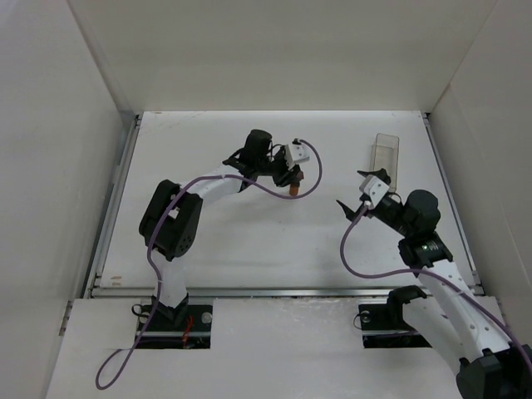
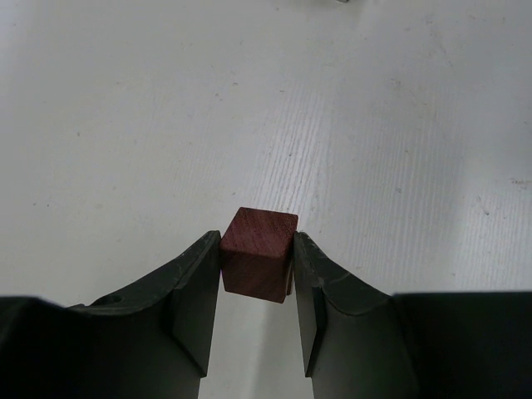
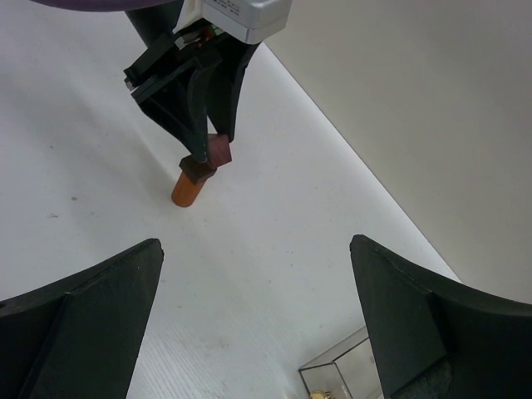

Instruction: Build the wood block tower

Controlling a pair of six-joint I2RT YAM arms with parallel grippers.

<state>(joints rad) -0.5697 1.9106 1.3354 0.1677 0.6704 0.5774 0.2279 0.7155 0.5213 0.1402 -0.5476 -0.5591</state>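
Observation:
My left gripper is shut on the dark brown cube, which sits at its fingertips. In the right wrist view the left gripper holds the cube just above and beside the orange-brown cylinder. The cylinder stands upright on the table with a brown block on its top. I cannot tell whether cube and block touch. From above, the cylinder shows just below the left gripper. My right gripper is open and empty, facing them from the right.
A clear plastic container stands at the back right of the white table, its corner near my right gripper. White walls enclose the table on three sides.

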